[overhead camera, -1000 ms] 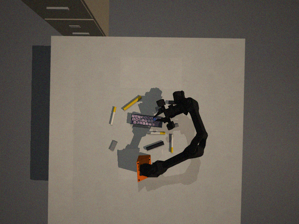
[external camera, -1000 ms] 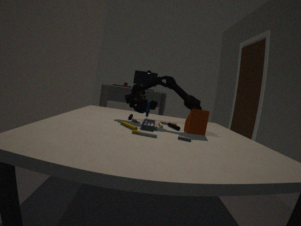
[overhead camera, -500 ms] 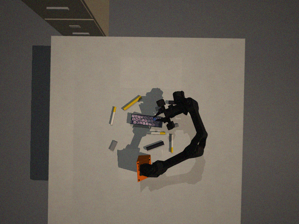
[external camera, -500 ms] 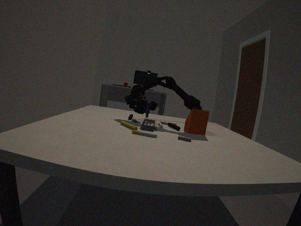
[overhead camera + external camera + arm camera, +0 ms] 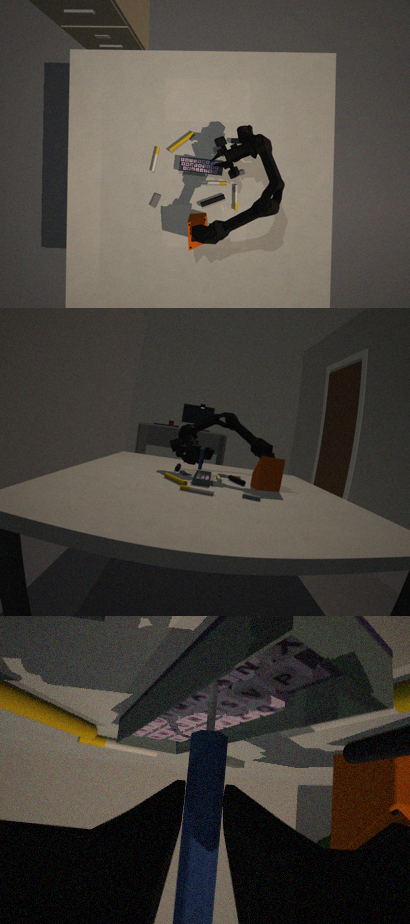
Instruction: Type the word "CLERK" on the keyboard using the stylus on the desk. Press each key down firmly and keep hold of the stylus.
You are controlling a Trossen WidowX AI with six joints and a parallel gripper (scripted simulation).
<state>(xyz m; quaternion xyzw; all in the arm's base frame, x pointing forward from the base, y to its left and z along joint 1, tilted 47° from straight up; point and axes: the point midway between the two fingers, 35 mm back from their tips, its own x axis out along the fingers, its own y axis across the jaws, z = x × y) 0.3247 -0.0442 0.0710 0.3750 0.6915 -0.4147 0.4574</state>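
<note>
The keyboard (image 5: pixel 198 165) (image 5: pixel 201 477) (image 5: pixel 200 671) lies mid-desk, a dark case with three rows of pink letter keys. My gripper (image 5: pixel 212 162) (image 5: pixel 200 457) (image 5: pixel 204 791) is shut on the blue stylus (image 5: pixel 212 163) (image 5: pixel 201 460) (image 5: pixel 207 766), which points down at the right part of the keyboard. In the wrist view its thin grey tip (image 5: pixel 212 706) reaches the top row, just left of the N key (image 5: pixel 247 669). The tip covers part of the key there, and shadow darkens the keys around it. I cannot tell how far that key is pressed down.
A yellow stick (image 5: pixel 180 141) (image 5: pixel 175 478) (image 5: pixel 45 713) and a white-yellow one (image 5: pixel 154 159) (image 5: pixel 196 490) lie left of the keyboard. Two more white-yellow sticks (image 5: pixel 215 182) (image 5: pixel 235 197) and a black bar (image 5: pixel 211 200) lie between it and the orange base (image 5: pixel 197 219) (image 5: pixel 269 473) (image 5: pixel 362 801).
</note>
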